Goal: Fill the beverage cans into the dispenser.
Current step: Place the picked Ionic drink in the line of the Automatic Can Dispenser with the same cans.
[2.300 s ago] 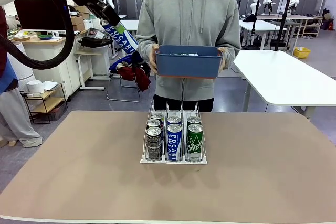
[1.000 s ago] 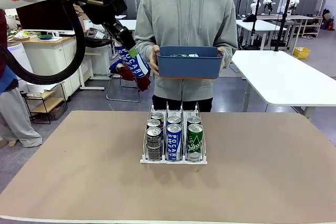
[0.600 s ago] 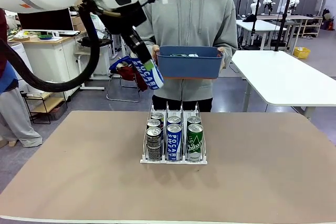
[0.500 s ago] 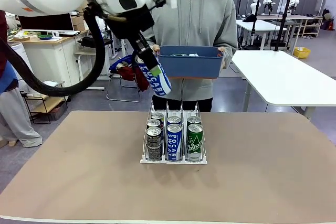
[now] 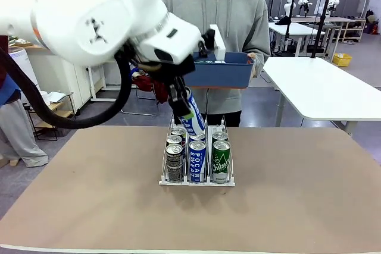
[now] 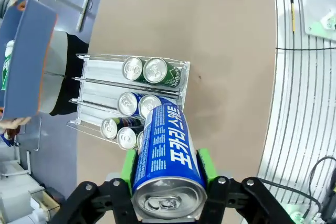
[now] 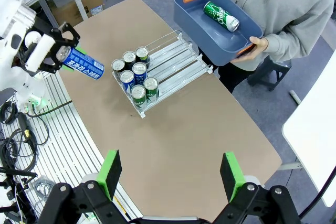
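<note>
Blue slim aluminium can with white lettering (image 6: 163, 150) is clamped at its sides between the green pads of the left gripper (image 6: 167, 163). It is held in the air near the front end of the white and clear three-lane wire rack (image 5: 196, 182). The can's long axis is tilted: the silver top is turned up toward the wrist and the base is pointed down and forward at the rack. It seems aimed at the middle lane, though the lane cannot be fixed for certain.

Seven cans are stood in the rack, three in the left lane and two in each of the others, crowded at the low front lip; the rear halves of all lanes are left bare. The left arm is much the nearer.

The rack is set on the brown table (image 5: 297, 206), midway between its left and right edges and close to the far edge. Just beyond that edge a blue rectangular plastic bin (image 7: 184, 3), with a green can (image 7: 220, 17) lying in it, is held by a person, so headroom behind is judged tight.

The right gripper (image 7: 172, 177) is held high off the near side, jaws wide apart and empty.
</note>
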Motion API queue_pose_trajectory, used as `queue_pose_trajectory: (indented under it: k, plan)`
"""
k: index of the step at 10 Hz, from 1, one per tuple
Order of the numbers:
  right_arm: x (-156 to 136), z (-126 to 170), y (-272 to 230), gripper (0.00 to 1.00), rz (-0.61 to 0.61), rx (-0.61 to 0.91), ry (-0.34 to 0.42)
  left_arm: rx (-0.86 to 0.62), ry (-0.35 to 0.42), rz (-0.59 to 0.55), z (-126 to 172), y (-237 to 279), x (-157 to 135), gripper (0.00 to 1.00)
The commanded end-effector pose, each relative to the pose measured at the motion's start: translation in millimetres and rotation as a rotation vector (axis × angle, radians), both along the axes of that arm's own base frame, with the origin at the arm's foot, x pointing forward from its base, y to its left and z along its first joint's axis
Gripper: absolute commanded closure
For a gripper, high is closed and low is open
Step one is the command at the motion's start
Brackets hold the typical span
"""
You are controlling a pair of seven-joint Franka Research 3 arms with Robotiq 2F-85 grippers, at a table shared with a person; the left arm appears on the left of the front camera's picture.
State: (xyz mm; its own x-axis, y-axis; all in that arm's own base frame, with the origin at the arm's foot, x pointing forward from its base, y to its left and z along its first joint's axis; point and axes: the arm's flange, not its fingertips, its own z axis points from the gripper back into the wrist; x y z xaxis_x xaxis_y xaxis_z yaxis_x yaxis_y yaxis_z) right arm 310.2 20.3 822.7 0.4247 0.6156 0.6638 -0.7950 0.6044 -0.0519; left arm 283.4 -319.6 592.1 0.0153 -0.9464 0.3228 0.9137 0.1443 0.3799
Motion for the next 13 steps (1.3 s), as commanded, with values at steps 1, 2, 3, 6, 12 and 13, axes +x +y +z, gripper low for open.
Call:
queue_pose_trajectory:
  k: [1, 2, 3, 6, 12, 13]
  plan:
    - [-2.0, -4.2, 1.7, 0.00, 0.010, 0.023, -0.005, -0.024, 0.019, 0.092, -16.6, -7.7, 8.6, 0.82]
    - [-2.0, -4.2, 1.7, 0.00, 0.010, 0.023, -0.005, -0.075, 0.040, 0.173, -22.3, -16.4, 10.8, 0.82]
    - [-2.0, -4.2, 1.7, 0.00, 0.010, 0.023, -0.005, -0.073, 0.067, 0.158, -30.7, -16.6, 14.6, 0.82]
    - [-2.0, -4.2, 1.7, 0.00, 0.010, 0.023, -0.005, -0.035, 0.071, 0.125, -31.9, -11.8, 13.0, 0.82]
    - [-2.0, -4.2, 1.7, 0.00, 0.010, 0.023, -0.005, 0.009, 0.107, 0.216, -69.9, -28.7, 34.5, 0.43]
    - [-2.0, -4.2, 1.7, 0.00, 0.010, 0.023, -0.005, 0.005, 0.119, 0.207, -75.5, -31.2, 37.1, 0.43]
